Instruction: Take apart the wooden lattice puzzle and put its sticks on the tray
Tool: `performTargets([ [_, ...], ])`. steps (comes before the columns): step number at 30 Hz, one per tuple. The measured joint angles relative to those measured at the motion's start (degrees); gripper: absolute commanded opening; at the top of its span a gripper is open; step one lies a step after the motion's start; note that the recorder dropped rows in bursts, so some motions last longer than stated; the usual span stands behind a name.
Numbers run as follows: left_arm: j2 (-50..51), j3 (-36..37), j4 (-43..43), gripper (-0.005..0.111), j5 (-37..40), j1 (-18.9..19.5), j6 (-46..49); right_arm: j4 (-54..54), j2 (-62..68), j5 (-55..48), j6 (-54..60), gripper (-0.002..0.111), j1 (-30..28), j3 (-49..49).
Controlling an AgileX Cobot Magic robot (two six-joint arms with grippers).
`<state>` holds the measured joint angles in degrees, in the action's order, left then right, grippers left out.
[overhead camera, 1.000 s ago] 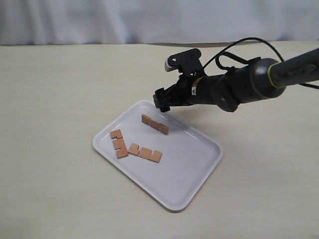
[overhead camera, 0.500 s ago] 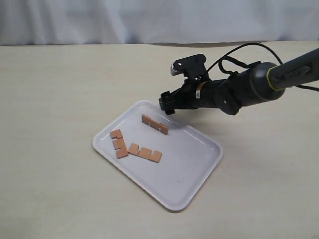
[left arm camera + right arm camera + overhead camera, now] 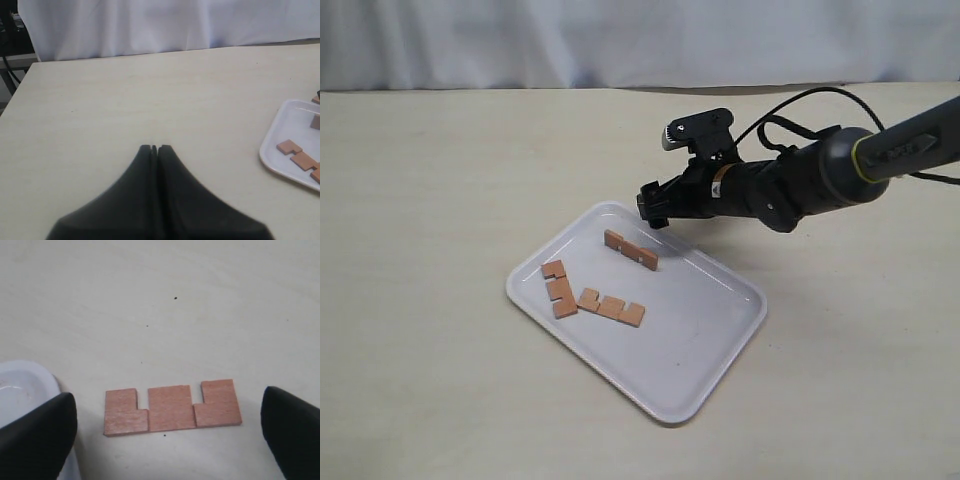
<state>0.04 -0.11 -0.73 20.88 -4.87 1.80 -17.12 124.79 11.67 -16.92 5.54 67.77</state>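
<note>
The white tray (image 3: 705, 365) lies mid-table with three reddish-brown notched sticks on it: one at the far side (image 3: 630, 250), one at the left (image 3: 558, 289), one in the middle (image 3: 611, 308). No assembled lattice puzzle shows. My right gripper (image 3: 653, 205) hovers open over the tray's far edge. In the right wrist view a fourth stick (image 3: 172, 407) lies flat on the table beside the tray's corner (image 3: 20, 385), between the spread fingers of my right gripper (image 3: 167, 415). My left gripper (image 3: 155, 148) is shut and empty over bare table, left of the tray (image 3: 287, 122).
A black cable (image 3: 800, 105) loops behind the right arm. A white curtain (image 3: 620, 40) closes the table's far side. The left wrist view shows the table's left edge (image 3: 17, 85) and two sticks on the tray (image 3: 298, 154).
The right arm drew back a little to the right from one second ago to half a second ago, and has hardly moved since. The sticks on the tray have not shifted.
</note>
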Motion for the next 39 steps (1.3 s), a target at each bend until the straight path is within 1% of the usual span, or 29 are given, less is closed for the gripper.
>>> performTargets([
  [15, 0.0, 0.0, 0.0, 0.000, 0.0, 0.0, 0.0, 0.2, 0.5, 1.5, 3.9, 0.093, 0.0, 0.0],
  [32, 0.0, 0.0, 0.0, 0.000, 0.0, 0.0, 0.0, 0.6, 0.5, 2.1, 4.1, 0.092, -0.2, 0.0],
  [39, 0.0, 0.0, 0.0, 0.000, 0.0, 0.0, 0.0, 1.2, 2.5, 3.7, 4.2, 0.092, -0.8, 0.1],
])
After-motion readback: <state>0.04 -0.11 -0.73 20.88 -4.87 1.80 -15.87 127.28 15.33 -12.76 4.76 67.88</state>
